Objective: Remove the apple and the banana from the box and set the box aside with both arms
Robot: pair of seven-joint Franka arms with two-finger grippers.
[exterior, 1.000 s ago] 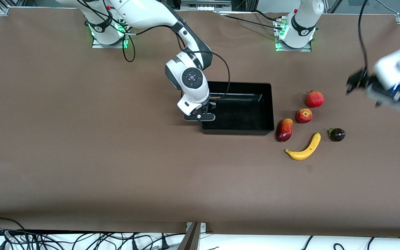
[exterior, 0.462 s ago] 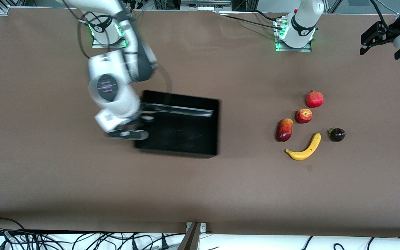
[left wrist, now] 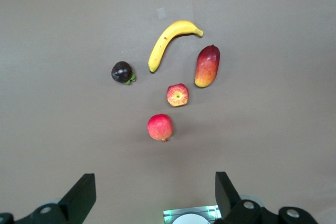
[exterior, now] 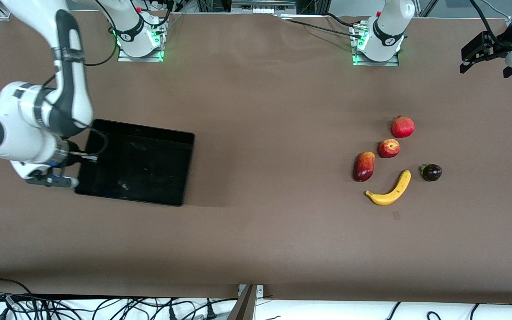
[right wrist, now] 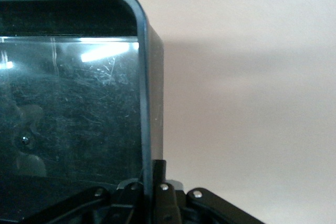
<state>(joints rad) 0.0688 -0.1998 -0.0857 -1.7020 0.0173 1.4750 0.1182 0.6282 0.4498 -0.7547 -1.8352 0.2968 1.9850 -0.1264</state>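
Box [exterior: 138,166] in the air above brown table [exterior: 256,231], wall apparently clamped by right end effector [exterior: 78,162]; left end effector [exterior: 482,51] spread wide, waiting.

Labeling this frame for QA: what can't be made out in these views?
- Right gripper fingertips: front view, hidden by its own wrist and the box wall; the right wrist view shows them at the box wall.
- Left gripper: arm cut by the front view's edge.
- Box interior: right wrist view, glare on the glossy floor.
- Small dark fruit: kind unclear, too small.
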